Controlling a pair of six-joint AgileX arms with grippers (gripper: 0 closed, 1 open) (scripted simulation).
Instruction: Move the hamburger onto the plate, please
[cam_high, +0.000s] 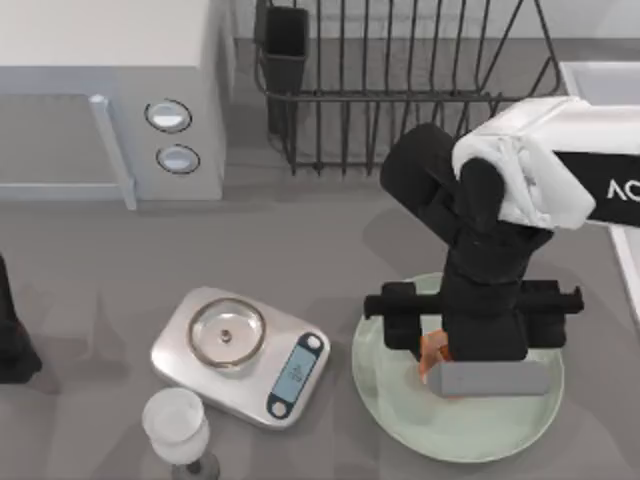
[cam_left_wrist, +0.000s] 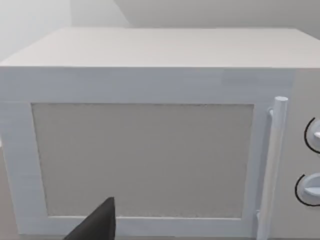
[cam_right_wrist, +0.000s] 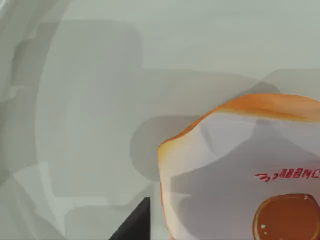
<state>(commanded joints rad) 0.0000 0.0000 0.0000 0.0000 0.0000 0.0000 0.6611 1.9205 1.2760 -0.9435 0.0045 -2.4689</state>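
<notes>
The hamburger (cam_high: 431, 354) shows as an orange-tan sliver under my right arm, over the left-middle of the pale mint-green plate (cam_high: 400, 410). My right gripper (cam_high: 447, 352) hangs straight down over the plate, right at the hamburger. In the right wrist view the hamburger (cam_right_wrist: 235, 165) sits very close, wrapped in white paper with red print and an orange rim, with the plate's (cam_right_wrist: 150, 65) pale surface and the burger's shadow beneath it. Whether it is held or resting on the plate I cannot tell. My left arm (cam_high: 10, 335) is parked at the table's left edge.
A steel kitchen scale (cam_high: 240, 355) lies left of the plate, with a white goblet (cam_high: 178, 425) in front of it. A white microwave (cam_high: 110, 95) stands at the back left and also faces the left wrist camera (cam_left_wrist: 150, 150). A dark wire dish rack (cam_high: 400, 80) is behind the plate.
</notes>
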